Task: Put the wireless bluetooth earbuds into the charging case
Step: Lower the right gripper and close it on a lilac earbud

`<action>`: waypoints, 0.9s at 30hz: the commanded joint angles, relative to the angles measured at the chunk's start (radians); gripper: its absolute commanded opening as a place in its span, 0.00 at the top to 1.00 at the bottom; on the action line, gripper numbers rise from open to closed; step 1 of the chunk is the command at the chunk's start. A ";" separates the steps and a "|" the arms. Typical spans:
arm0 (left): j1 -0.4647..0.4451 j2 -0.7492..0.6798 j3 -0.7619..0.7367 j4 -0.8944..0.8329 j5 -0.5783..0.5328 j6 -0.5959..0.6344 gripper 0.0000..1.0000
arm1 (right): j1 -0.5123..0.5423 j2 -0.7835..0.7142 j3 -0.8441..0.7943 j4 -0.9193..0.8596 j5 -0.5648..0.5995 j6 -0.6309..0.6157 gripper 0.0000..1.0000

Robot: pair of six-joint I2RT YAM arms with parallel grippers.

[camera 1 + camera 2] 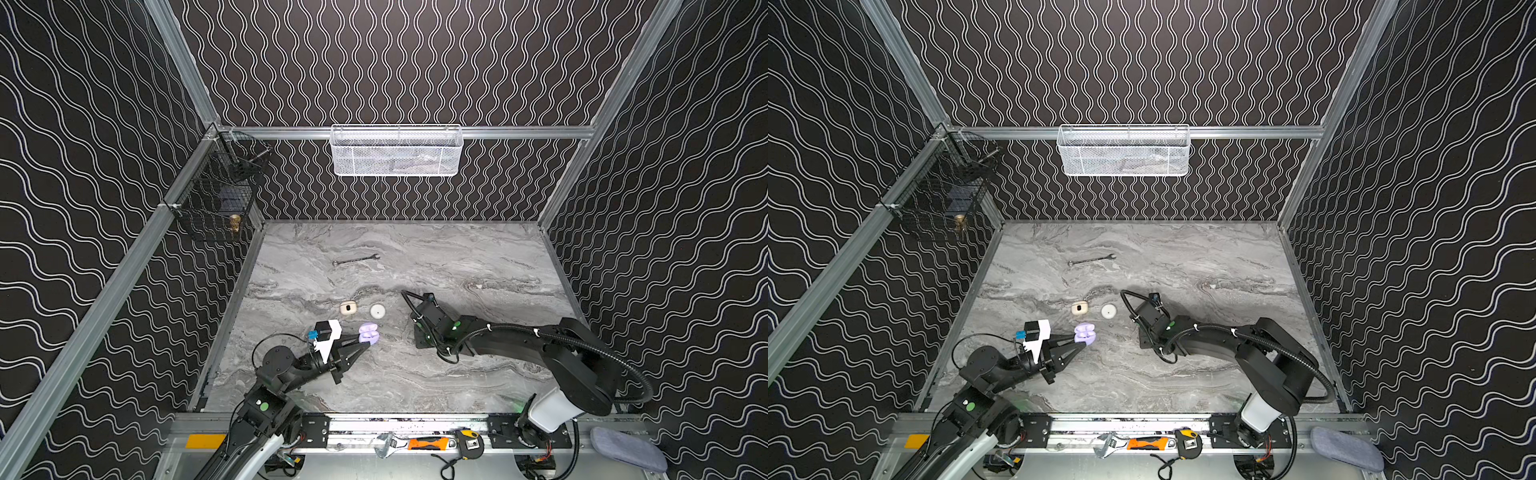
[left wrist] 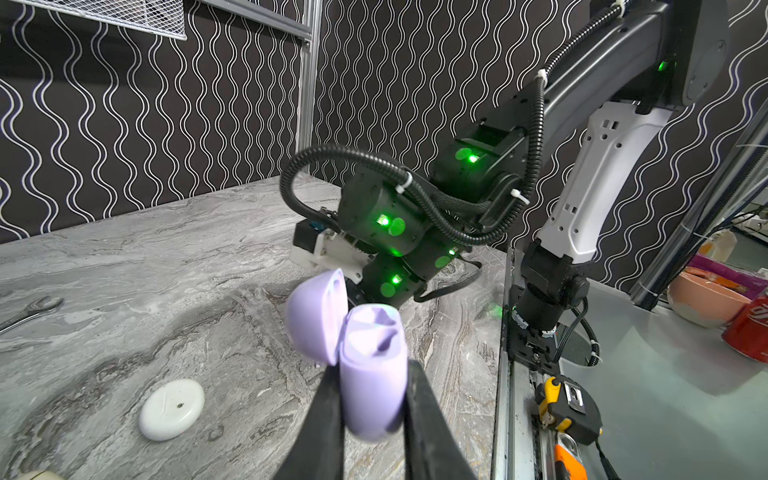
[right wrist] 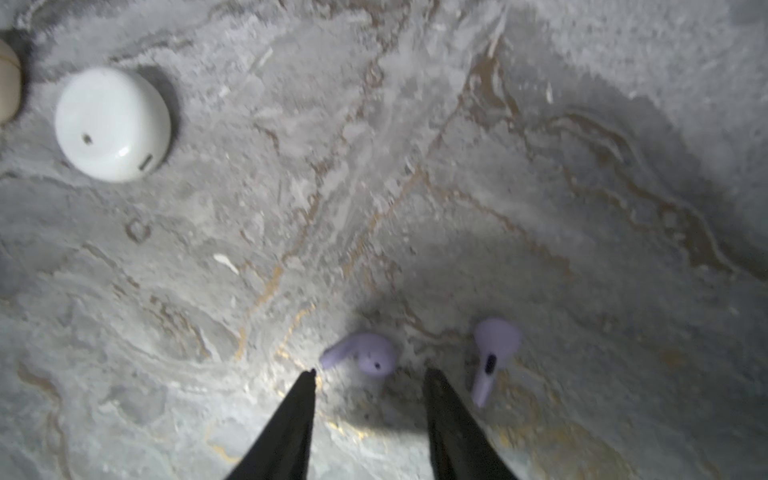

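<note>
Near earbud and other earbud, both lavender, lie loose mid-surface on the marble table. Probably light, hard, slippery; pinch across the bulb, not the stem. Right gripper is just short of the near earbud, jaws apart, empty. Left gripper is clamped on the open lavender case.
</note>
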 commanded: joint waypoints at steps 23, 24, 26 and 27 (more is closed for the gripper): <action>0.001 -0.033 0.037 -0.046 -0.015 0.025 1.00 | -0.021 0.085 0.000 0.057 0.025 0.041 0.91; -0.001 -0.028 0.041 -0.045 -0.014 0.027 1.00 | -0.021 0.070 -0.004 0.058 0.029 0.041 0.91; 0.001 -0.025 0.041 -0.044 -0.010 0.027 1.00 | -0.021 0.038 -0.006 0.054 0.034 0.037 0.89; -0.001 -0.024 0.040 -0.040 -0.007 0.024 1.00 | -0.020 0.018 -0.002 0.043 0.039 0.035 0.87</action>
